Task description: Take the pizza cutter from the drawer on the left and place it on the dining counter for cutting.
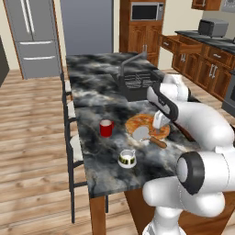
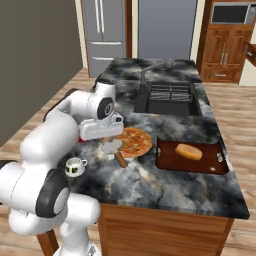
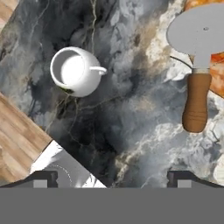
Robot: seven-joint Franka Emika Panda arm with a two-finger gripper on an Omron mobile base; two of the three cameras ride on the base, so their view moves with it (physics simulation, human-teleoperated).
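The pizza cutter [image 3: 196,83] lies flat on the dining counter [image 1: 92,73]. Its grey wheel [image 1: 141,133] overlaps the edge of the orange pizza [image 1: 148,123], and its brown handle [image 2: 120,160] points toward the counter's near end. My gripper [image 3: 113,179] hovers well above the stone beside the cutter, open, with nothing between its fingertips [image 3: 41,177]. From the base cameras the gripper [image 1: 159,125] [image 2: 111,137] hangs high up and off to the side of the cutter and the pizza rim. The drawer [image 1: 183,43] stands pulled open in the wall cabinets at the far right.
A white mug [image 3: 76,71] [image 1: 127,159] stands near the counter's front edge, and a red cup [image 1: 106,128] sits left of the pizza. To the right is a brown tray [image 2: 167,160] with a bread roll [image 2: 188,151]. The sink [image 2: 170,97] lies behind. Stools [image 1: 71,147] line the left side.
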